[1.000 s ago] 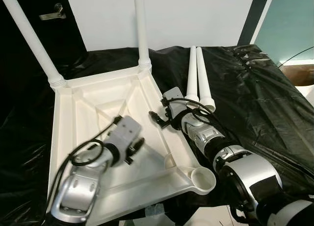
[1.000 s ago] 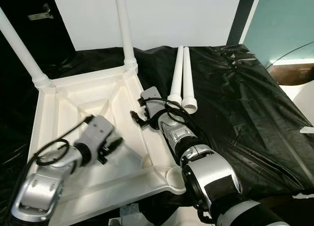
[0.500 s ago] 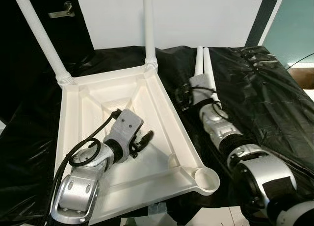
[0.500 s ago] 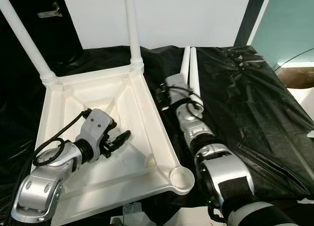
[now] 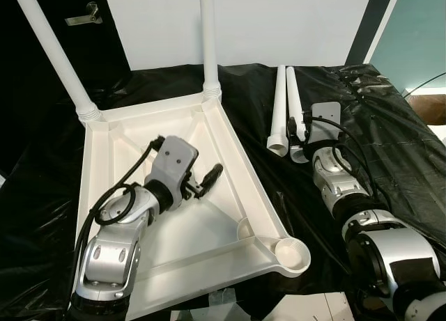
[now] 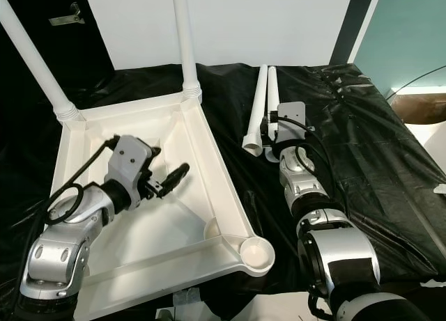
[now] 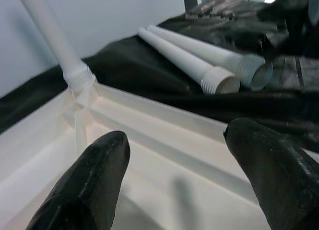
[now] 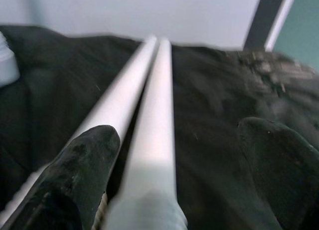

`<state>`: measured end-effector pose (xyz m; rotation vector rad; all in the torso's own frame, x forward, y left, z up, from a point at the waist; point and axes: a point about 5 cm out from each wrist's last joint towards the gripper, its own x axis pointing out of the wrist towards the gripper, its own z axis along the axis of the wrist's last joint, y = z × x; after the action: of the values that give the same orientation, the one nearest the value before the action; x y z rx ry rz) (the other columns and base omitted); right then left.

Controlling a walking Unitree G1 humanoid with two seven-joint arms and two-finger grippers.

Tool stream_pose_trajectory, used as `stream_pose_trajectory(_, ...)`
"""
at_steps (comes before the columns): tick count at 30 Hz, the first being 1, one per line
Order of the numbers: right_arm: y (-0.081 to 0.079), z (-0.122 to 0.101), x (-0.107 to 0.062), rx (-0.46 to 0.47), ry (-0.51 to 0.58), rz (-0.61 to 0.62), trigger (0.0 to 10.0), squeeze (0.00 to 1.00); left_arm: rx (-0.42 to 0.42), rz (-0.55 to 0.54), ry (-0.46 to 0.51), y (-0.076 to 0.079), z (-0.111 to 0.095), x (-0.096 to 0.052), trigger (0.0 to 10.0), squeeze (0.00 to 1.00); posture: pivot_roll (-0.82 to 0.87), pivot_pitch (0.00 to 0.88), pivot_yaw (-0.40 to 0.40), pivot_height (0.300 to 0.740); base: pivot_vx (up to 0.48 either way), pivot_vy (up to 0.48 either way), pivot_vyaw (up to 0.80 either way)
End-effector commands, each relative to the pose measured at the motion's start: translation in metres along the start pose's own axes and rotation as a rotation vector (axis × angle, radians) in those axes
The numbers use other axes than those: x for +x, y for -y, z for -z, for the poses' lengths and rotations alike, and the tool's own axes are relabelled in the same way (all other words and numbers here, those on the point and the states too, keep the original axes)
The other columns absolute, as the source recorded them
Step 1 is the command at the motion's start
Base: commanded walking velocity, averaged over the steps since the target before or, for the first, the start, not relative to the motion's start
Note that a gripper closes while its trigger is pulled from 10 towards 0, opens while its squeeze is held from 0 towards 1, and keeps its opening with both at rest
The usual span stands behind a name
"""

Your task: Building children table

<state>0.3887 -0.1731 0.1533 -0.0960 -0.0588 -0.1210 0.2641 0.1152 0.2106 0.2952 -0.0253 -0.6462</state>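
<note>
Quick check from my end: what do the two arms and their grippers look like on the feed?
Both arms are silver-grey jointed segments with black bands and looping black cables. The left gripper and right gripper each have two long, rounded black fingers behind a grey box-shaped wrist housing.

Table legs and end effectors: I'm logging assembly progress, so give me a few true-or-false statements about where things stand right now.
1. Two legs are already screwed into the upturned tabletop. True: one fitted leg and another stand up from its far corners.
2. The two loose legs lie inside the tabletop. False: they lie side by side on the black sheet, beside it.
3. The near right corner socket has no leg in it. True.
4. The right end effector is shut on a loose leg. False: its fingers are open, straddling one loose leg's end.
5. The left end effector holds a leg. False: it is open over the tabletop's inside, holding nothing.
</note>
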Motion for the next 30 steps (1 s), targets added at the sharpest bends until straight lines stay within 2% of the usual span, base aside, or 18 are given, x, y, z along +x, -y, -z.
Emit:
stream_pose_trajectory(1, 0.008, 0.018, -0.006, 0.026, -0.079, 0.04, 10.0, 0.0, -0.003, -0.08, 0.028, 0.001, -0.005, 0.007, 10.0, 0.0, 0.13, 0.025, -0.006, 0.74, 0.0, 0.0, 0.0)
stream_pose_trajectory(8, 0.01, 0.031, -0.01, 0.048, -0.146, 0.049, 10.0, 0.0, -0.006, -0.059, 0.05, 0.007, -0.007, 0.011, 10.0, 0.0, 0.11, 0.026, 0.0, 0.74, 0.0, 0.0, 0.0)
stream_pose_trajectory(10, 0.008, 0.039, -0.012, 0.07, -0.199, 0.043, 10.0, 0.0, -0.003, -0.048, 0.063, 0.01, -0.007, 0.013, 10.0, 0.0, 0.11, 0.026, -0.004, 0.74, 0.0, 0.0, 0.0)
stream_pose_trajectory(14, 0.002, 0.04, -0.011, 0.087, -0.232, 0.02, 10.0, 0.0, -0.002, -0.048, 0.069, 0.01, -0.004, 0.015, 10.0, 0.0, 0.12, 0.026, -0.007, 0.74, 0.0, 0.0, 0.0)
stream_pose_trajectory(20, -0.008, 0.033, -0.008, 0.081, -0.216, -0.049, 10.0, 0.0, 0.002, -0.046, 0.067, 0.012, 0.0, 0.02, 10.0, 0.0, 0.12, 0.026, -0.016, 0.74, 0.0, 0.0, 0.0)
stream_pose_trajectory(30, -0.007, 0.027, -0.004, 0.109, -0.19, -0.066, 10.0, 0.0, 0.021, -0.039, 0.062, 0.018, 0.004, 0.024, 10.0, 0.0, 0.13, 0.039, -0.023, 0.74, 0.0, 0.0, 0.0)
